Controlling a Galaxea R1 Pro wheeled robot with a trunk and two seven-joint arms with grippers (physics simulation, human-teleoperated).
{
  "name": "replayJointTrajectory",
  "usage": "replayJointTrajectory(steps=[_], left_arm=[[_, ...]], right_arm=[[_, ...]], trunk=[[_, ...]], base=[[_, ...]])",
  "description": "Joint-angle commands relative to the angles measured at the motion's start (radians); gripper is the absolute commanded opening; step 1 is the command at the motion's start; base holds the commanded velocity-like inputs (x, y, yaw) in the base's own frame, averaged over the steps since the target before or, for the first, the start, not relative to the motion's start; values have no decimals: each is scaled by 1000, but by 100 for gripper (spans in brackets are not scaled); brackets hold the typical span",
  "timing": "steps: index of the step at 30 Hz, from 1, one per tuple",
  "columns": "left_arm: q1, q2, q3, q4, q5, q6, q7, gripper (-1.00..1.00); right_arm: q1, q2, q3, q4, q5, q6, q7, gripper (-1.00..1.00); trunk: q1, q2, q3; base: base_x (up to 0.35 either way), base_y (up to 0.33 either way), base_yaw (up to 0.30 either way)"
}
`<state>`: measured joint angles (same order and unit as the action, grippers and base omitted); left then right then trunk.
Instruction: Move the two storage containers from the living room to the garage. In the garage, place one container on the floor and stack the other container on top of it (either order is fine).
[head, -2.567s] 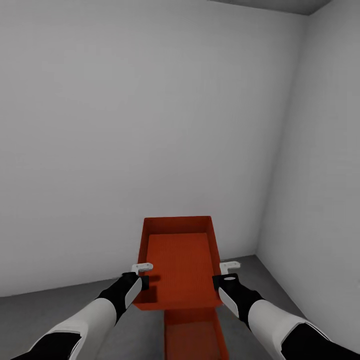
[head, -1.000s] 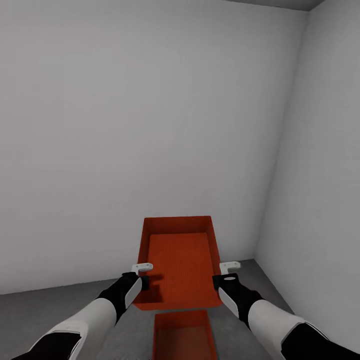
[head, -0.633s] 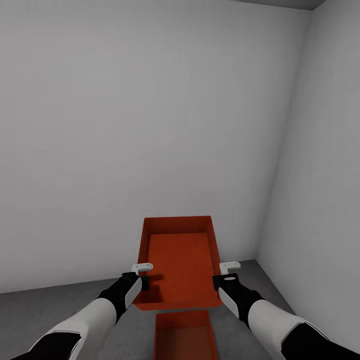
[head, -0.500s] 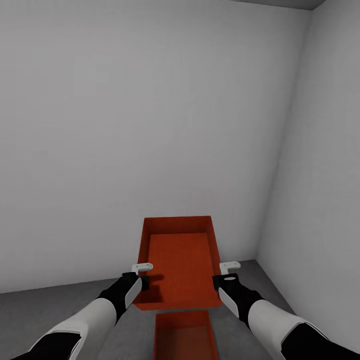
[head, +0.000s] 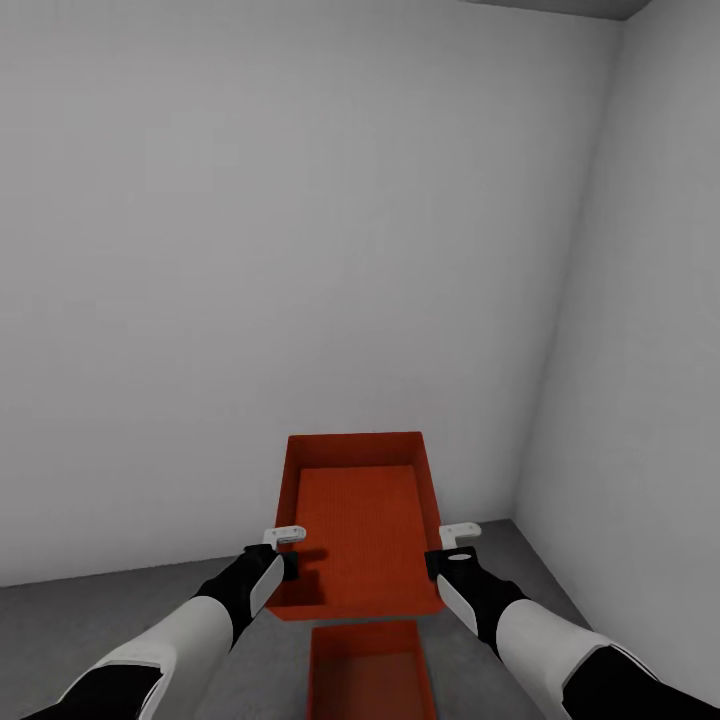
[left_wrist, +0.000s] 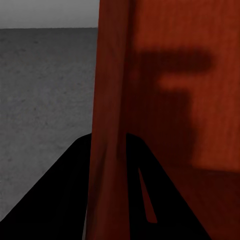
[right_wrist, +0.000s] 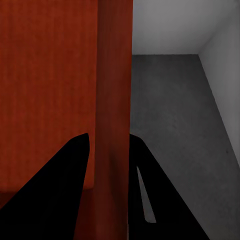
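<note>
Left gripper (head: 287, 548), black with white fingertips, clamped on the left wall and right gripper (head: 452, 546) on the right wall of the held orange-red, thin-walled, lidless rectangular storage container (head: 357, 525), each wall pinched between dark fingers in the wrist views. Second identical orange-red container (head: 370, 670) lies on the dark grey concrete-like garage floor (head: 100, 620), below and nearer the robot, beside pale grey walls (head: 300, 250). Risk: offset lowering, upper box catching the rim, tilting or sliding off

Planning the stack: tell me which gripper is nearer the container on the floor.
Right, narrowly. The floor container lies below and between them; left gripper and right gripper each clamp a side wall of the held container.
</note>
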<state>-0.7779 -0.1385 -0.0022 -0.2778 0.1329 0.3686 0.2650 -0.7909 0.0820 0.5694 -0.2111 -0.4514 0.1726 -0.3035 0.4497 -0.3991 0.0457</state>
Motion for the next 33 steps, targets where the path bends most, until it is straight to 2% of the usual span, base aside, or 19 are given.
replayJointTrajectory(steps=[1, 17, 33], left_arm=[[0, 10, -13, -4, -33, -34, 12, -100], [0, 9, -13, -4, -33, -34, 11, -100], [0, 10, -13, -4, -33, -34, 11, -100]], right_arm=[[0, -1, 8, 4, -13, 7, -9, -100], [0, -1, 8, 4, -13, 7, -9, -100], [0, -1, 8, 4, -13, 7, -9, -100]], trunk=[[0, -1, 0], [0, -1, -1], [0, -1, -25]], base=[[0, 0, 0], [0, 0, 0], [0, 0, 0]])
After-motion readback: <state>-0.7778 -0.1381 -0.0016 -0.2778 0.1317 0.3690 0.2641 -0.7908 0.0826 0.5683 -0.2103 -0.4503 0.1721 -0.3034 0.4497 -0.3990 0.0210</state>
